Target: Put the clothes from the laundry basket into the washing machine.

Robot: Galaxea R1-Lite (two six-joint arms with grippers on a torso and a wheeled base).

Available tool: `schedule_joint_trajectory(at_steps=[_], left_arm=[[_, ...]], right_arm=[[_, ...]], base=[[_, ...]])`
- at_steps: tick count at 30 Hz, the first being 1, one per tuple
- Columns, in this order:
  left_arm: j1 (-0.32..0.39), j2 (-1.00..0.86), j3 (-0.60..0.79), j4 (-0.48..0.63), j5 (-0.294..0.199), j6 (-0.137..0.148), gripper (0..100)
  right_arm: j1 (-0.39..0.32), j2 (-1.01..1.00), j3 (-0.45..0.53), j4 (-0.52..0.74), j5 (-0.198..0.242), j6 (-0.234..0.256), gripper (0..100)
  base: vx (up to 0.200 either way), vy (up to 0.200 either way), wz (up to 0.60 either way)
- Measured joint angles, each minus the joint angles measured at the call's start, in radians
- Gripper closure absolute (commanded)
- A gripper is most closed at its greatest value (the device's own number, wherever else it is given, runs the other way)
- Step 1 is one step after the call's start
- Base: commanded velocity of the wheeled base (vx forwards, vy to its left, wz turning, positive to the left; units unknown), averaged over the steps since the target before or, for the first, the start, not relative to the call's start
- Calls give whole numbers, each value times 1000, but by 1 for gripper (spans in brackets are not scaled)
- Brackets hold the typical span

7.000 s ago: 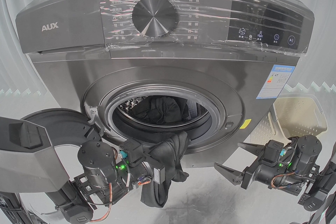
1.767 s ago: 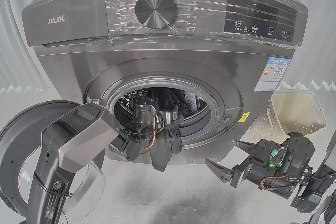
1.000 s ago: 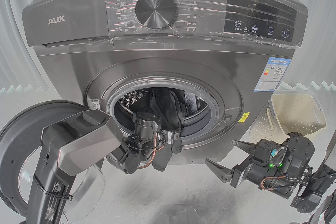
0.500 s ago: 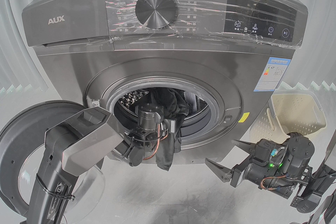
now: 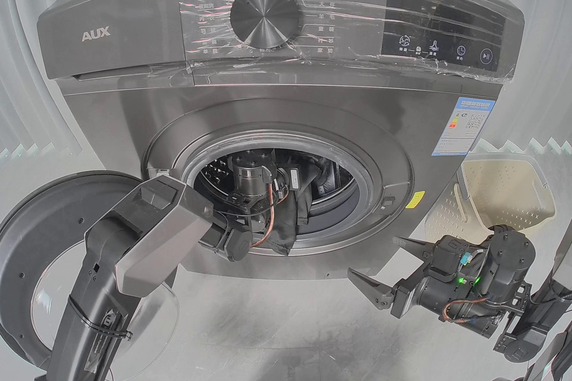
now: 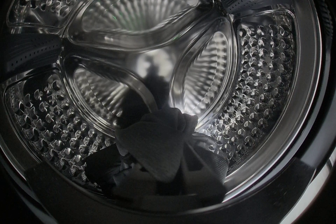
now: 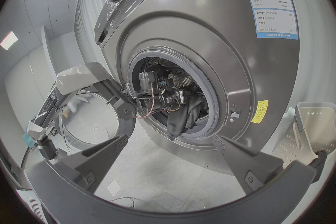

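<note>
Even room light; dim drum (image 6: 140,14); fisheye edges

Looks from the head forward and a little down, close on the front of the washing machine (image 5: 113,120). Peers from the left wrist, at the mouth of the porthole (image 5: 363,186), straight at the back of the drum (image 6: 140,14), very near. Looks from the right wrist, low and farther back, up across the same front; shares porthole, left arm (image 5: 149,221) and laundry basket (image 5: 512,191) with the head view.
</note>
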Motion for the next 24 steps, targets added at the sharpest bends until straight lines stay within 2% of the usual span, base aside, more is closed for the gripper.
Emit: schedule_joint_trajectory(at_steps=[8,16,19,24], left_arm=[[-4,-11,76,-15,-9,6,0],[-33,-77,338,-13,-107,30,0],[-43,-96,399,-11,-126,41,0],[-45,-93,408,-9,-131,54,0]], right_arm=[[-2,0,0,0,0,0,0],[0,0,1,0,0,1,0],[3,2,2,0,0,1,0],[3,3,3,0,0,1,0]], base=[[0,0,0],[0,0,0],[0,0,0],[0,0,0]])
